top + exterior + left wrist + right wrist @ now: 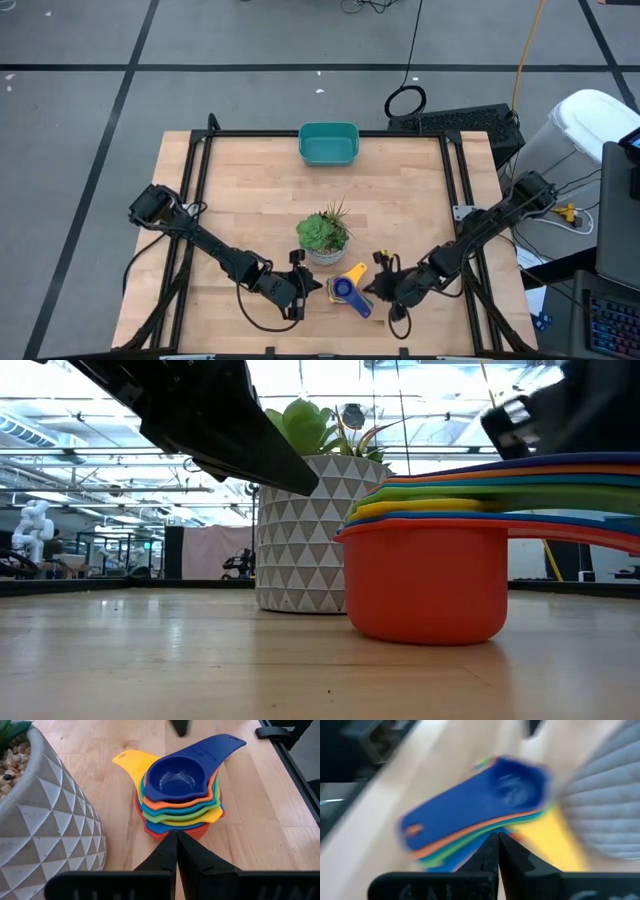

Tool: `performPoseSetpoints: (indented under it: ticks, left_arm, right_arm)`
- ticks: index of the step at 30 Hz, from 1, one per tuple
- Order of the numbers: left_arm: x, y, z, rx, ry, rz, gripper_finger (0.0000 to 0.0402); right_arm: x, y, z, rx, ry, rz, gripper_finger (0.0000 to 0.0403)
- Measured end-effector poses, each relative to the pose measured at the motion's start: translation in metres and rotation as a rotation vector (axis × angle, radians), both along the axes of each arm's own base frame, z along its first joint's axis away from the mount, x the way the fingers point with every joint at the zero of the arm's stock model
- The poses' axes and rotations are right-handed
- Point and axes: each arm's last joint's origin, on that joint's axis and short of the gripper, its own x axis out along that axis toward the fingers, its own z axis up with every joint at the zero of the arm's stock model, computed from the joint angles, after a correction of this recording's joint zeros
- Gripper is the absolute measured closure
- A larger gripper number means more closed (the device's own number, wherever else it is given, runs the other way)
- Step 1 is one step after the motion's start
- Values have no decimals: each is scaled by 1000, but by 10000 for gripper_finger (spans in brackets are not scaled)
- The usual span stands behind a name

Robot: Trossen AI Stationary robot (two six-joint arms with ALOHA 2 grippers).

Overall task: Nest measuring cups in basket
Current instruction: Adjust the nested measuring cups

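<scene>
The measuring cups [179, 795] sit nested in one stack, dark blue on top and red at the bottom, and the red cup's base [425, 630] rests on the table. The stack is close to the table's near edge, beside a potted succulent [323, 237]. The dark blue handle [220, 745] and the yellow handle [127, 759] fan out to different sides. My left gripper [176, 836] is shut, its tips just short of the stack's left side. My right gripper [498, 836] is shut at the stack's right side, by the handles. The teal basket [328, 143] stands at the far edge. My left gripper's shut tips [312, 484] point slanting down at the stack from the table's left, and the low view shows a small gap. My right gripper's shut tips stand against the edge of the fanned handles [470, 832], coming from the table's right. The picture is blurred, so I cannot tell whether they touch.
The succulent's white patterned pot [300, 540] stands right behind the stack, on its far left side. Bare wooden table [400, 190] lies between the pot and the basket. A black frame rail [462, 200] runs along the table's right side.
</scene>
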Motion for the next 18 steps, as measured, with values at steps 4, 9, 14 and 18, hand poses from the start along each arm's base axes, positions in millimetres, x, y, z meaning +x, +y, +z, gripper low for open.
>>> performPoseSetpoints:
  ticks: [4,9,14,18]
  left_arm:
    - [0,0,0,-2,0,1,397]
    - [0,0,0,-2,0,2,393]
    - [0,-3,2,-23,-26,-3,398]
    - [-2,-11,5,-39,-61,-22,394]
  right_arm:
    - [1,-11,10,-131,-78,-61,403]
    - [4,-25,21,-161,-95,-61,403]
    - [9,-40,18,-111,-8,-28,403]
    - [13,-53,14,-102,31,-33,403]
